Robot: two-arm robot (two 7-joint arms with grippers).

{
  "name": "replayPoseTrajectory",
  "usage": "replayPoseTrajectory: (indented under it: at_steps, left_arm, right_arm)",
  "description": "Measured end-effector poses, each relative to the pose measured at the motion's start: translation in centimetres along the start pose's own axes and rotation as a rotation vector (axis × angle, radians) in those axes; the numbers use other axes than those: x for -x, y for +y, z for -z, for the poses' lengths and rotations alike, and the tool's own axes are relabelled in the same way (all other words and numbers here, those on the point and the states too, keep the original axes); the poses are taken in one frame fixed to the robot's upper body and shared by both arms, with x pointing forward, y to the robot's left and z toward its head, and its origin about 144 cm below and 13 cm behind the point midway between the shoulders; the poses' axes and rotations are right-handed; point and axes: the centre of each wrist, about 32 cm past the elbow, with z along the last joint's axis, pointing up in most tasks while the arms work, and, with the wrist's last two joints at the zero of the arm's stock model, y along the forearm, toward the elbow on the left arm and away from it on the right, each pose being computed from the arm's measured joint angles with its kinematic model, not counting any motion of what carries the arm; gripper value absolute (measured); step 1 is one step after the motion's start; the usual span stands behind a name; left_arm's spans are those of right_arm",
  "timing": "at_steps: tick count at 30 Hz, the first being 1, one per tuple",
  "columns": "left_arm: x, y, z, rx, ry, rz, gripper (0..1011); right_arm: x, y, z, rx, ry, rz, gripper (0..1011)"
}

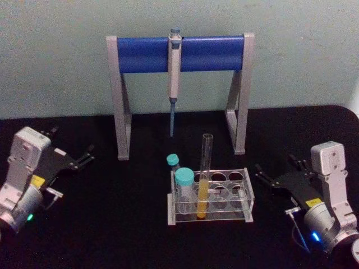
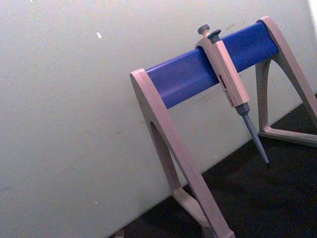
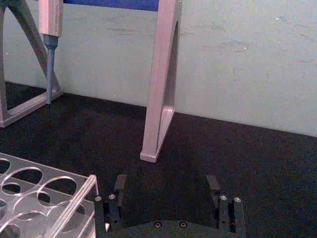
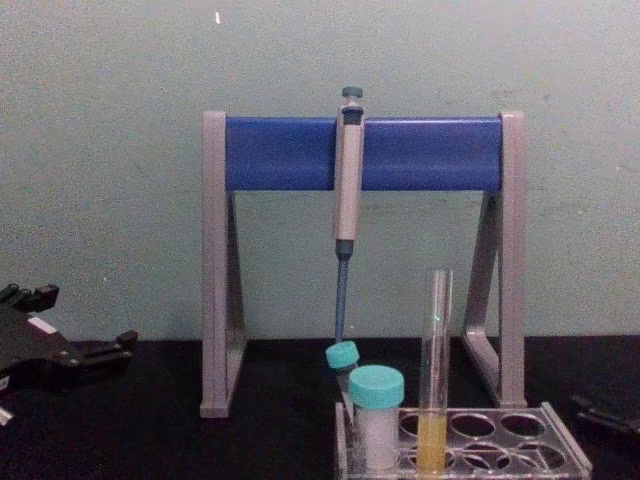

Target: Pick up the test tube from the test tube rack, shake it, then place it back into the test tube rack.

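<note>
Left arm is sitting low at the left of the black tabletop [image 1: 140, 224], left pincer [image 1: 88, 154] pointing inward toward the middle, fingers spread apart, gripping nothing. Right arm is mirroring it at the right, right pincer [image 1: 261, 172] aiming at the test tube rack [image 1: 247, 193] and stopping just short of its right end, also spread wide and empty.

The test tube [image 1: 205, 174] is standing upright in a front-row hole of the rack, left of centre, yellow liquid in its lower part, top rising well above the rack. A white tube with a wide teal cap [image 1: 184, 185] is sitting just to its left, and a small teal-capped tube [image 1: 173, 162] behind that.

Chest view is giving the side profile: test tube [image 4: 435, 380] far taller than the rack [image 4: 560, 450], pipette [image 4: 346, 190] hanging from the blue bar of the pipette stand [image 4: 215, 260] behind it.

Right wrist view is showing the pincer's two black fingers [image 3: 121, 186] well apart with bare tabletop between them, rack corner [image 3: 74, 203] just beside one finger.

Left wrist view is looking at the stand [image 2: 163, 129] and pipette [image 2: 233, 89] against the wall.
</note>
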Motion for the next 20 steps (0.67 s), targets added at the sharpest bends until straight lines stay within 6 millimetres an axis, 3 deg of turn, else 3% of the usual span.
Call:
replayPoseTrajectory:
  at_steps: [20]
  left_arm:
    - [0.00,0.00,0.00,0.000,0.000,0.000,1001]
  right_arm:
    - [0.00,0.00,-0.02,-0.001,0.001,0.000,1000]
